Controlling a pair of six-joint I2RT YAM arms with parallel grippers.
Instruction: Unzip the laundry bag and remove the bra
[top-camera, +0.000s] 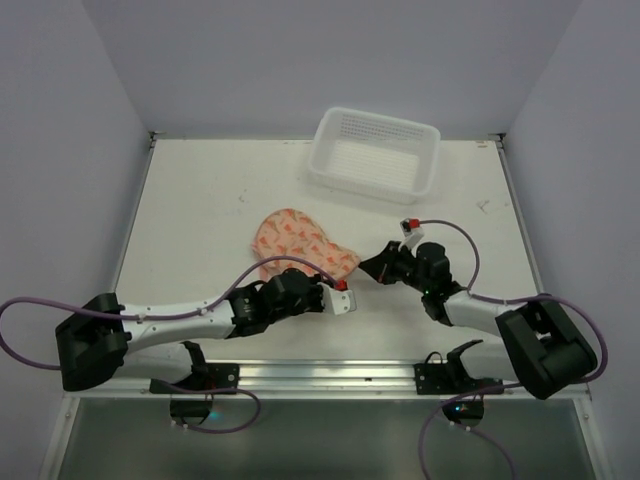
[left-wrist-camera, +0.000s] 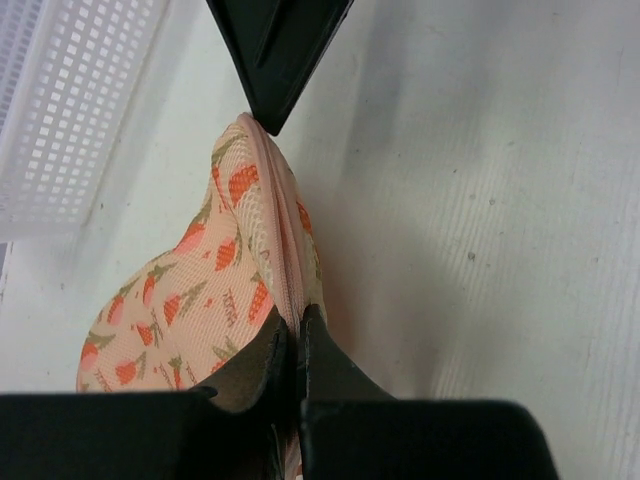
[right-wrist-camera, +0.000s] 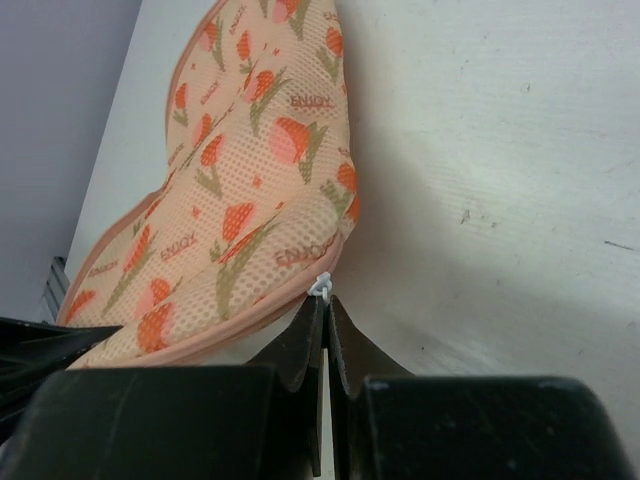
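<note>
Peach-pink, two-lobed mesh-fabric laundry bag (top-camera: 300, 240), printed with red-orange flower wedges on green stems. Lies on the white surface at the centre of the top frame, running from upper left to lower right. Looks softly puffed and zipped shut along its pink zipper edging (left-wrist-camera: 285, 250). Shows a small white zipper pull (right-wrist-camera: 321, 284) at bottom centre of the right wrist frame.

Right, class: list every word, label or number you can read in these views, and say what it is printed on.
"ENJOY" (best reading, as the print is soft and upside down in places): repeated in orange on the laundry bag, right wrist view.
The basket and the table carry no readable text.
</note>
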